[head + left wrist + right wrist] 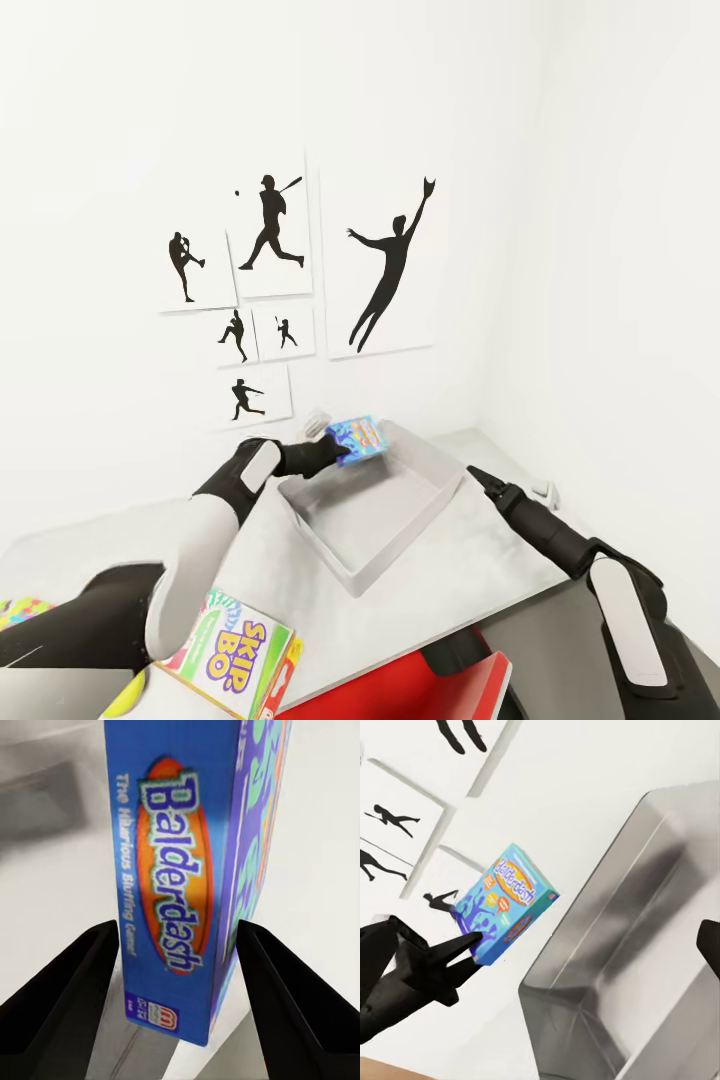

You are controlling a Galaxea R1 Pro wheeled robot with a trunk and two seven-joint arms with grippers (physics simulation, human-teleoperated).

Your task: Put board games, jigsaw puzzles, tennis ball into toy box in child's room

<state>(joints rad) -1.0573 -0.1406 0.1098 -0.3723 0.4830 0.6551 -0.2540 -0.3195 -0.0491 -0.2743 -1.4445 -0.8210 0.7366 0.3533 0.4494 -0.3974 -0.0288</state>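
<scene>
- Over the far corner of the grey toy box (400, 500), in the head view, the left gripper (338, 447) holds the blue Balderdash board game (358, 438) up in the air, tilted, its lower edge just above the box's far rim.
- The toy box sits on the pale table (470, 580), open at the top, with nothing visible inside it.
- At the near left edge of that view a Skip-Bo box (238, 655) stands tilted beside the left arm, with a red-edged box (283, 680) touching its right side and a yellow-green tennis ball (125, 698) half hidden at the bottom.
- The right arm reaches along the right side of the toy box; its gripper (478, 474) ends near the box's right rim, and how far its jaws stand apart cannot be told.
- Black baseball silhouettes (270, 225) hang on the white wall behind.
- From the left wrist view, the two dark fingers (64, 1001) flank the Balderdash board game (176, 870), closed on its broad faces, with the title panel facing the camera.
- From the right wrist view, the Balderdash board game (506, 904) hangs clear of the toy box (607, 967), pinched at its lower corner by the left gripper (465, 945); it is beside and above the open box, not inside it.
- A dark fingertip (709, 945) of the right gripper shows at the frame edge.
</scene>
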